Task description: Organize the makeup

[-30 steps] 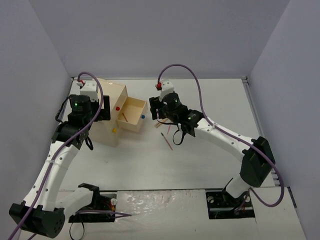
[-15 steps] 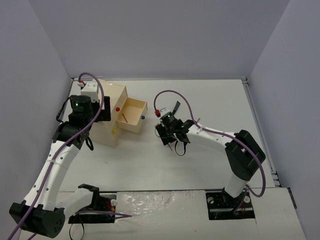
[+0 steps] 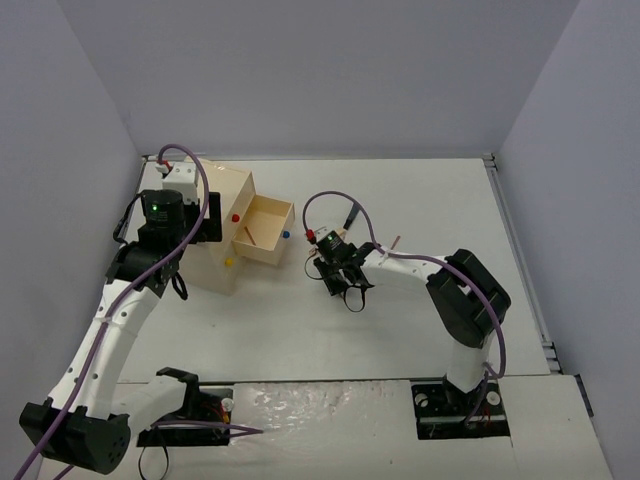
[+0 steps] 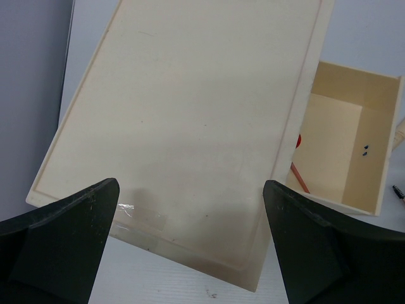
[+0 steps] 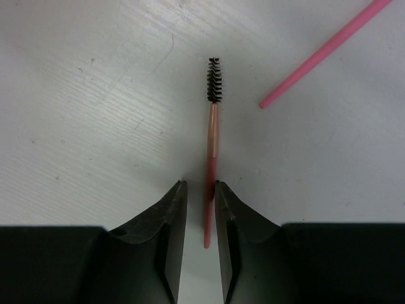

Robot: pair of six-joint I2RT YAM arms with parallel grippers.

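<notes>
Right wrist view: the wand (image 5: 211, 136) lies flat on the table (image 5: 95, 95). Its long axis runs almost straight up the frame, leaning a touch right toward the top. Its black bristle head points away from the right pincer (image 5: 199, 184), and its pink tail end sits down in the gap between the jaws. The pincer is narrow, its jaws on either side of the handle. The wand lies against the right-hand finger (image 5: 231, 215), and a thin strip of table shows between it and the other finger, so it is not clamped. A pink pencil (image 5: 316, 54) lies slantwise to the upper right, apart from the wand. In the left wrist view, the left pincer (image 4: 190, 253) stands wide over the box (image 4: 190, 126), holding nothing. The drawer (image 4: 354, 145) is pulled out.
</notes>
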